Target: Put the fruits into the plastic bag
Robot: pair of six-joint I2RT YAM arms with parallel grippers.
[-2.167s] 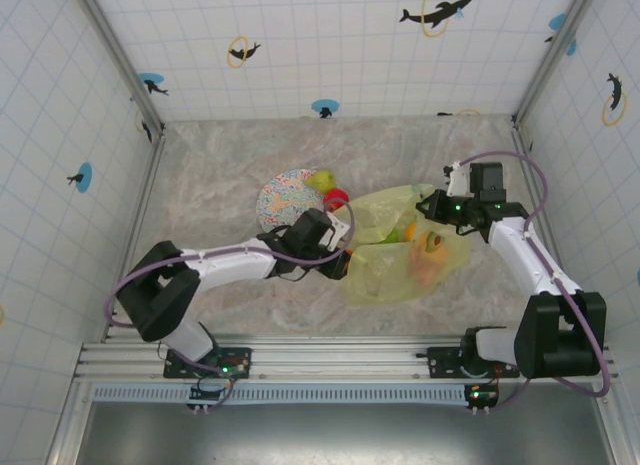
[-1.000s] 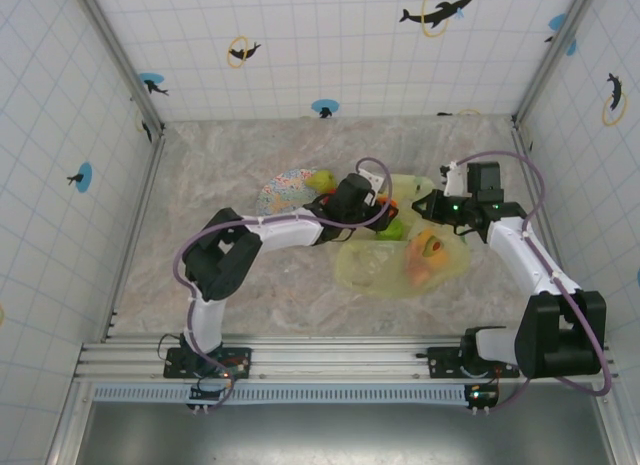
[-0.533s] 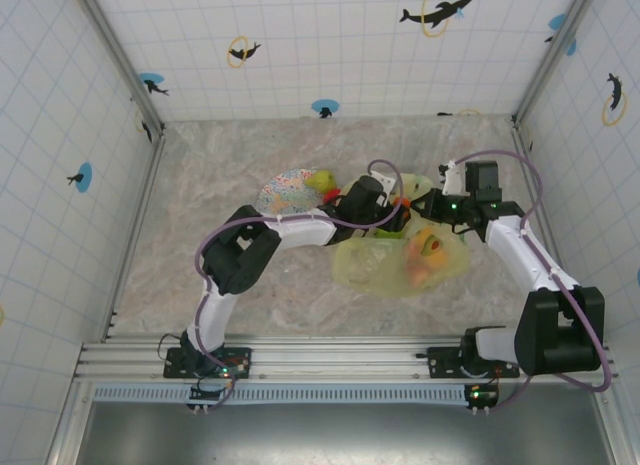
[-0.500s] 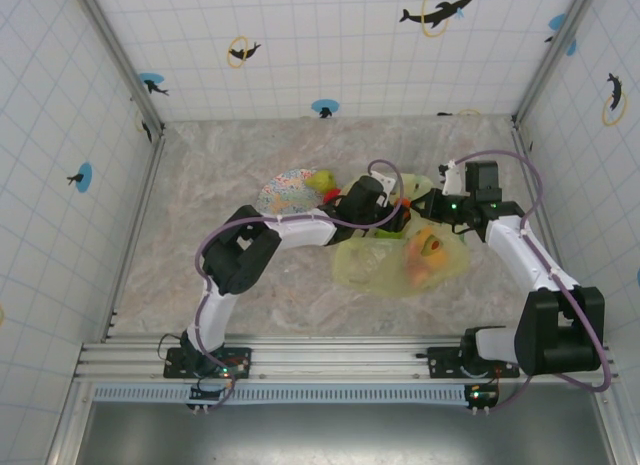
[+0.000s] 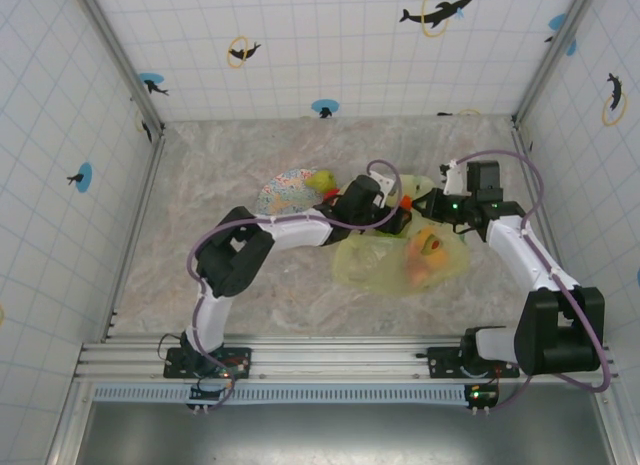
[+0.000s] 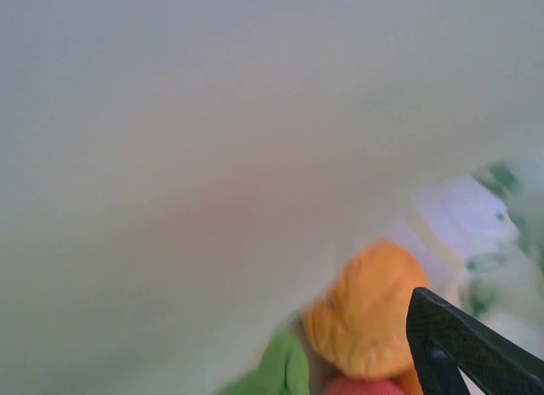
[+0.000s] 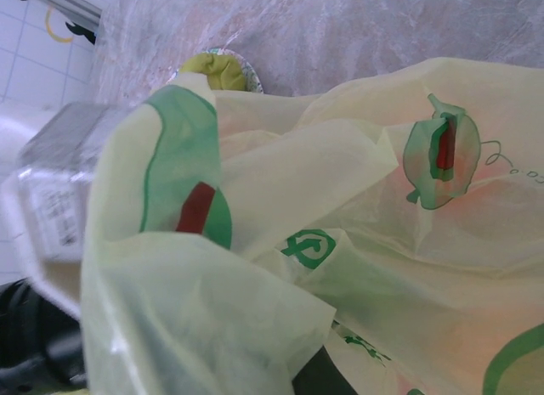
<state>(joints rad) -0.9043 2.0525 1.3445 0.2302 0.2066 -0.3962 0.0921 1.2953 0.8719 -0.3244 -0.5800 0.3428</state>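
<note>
Overhead view bright, evenly lit, sharp; I note soft shadows on the worktop (image 5: 250,155). Left wrist: plastic bag (image 6: 212,157) close to lens, pale washed-out blur; orange fruit (image 6: 365,314) soft. Right wrist: bag crisp centrally, left edge blurred.

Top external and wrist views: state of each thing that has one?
plastic bag: mouth held open, fruits inside.
left gripper: open, inside the bag mouth, nothing gripped.
right gripper: shut on the bag's rim.
orange fruit: loose inside the bag.
plate: flat on the table.
pear: at the plate's edge, outside the bag.
</note>
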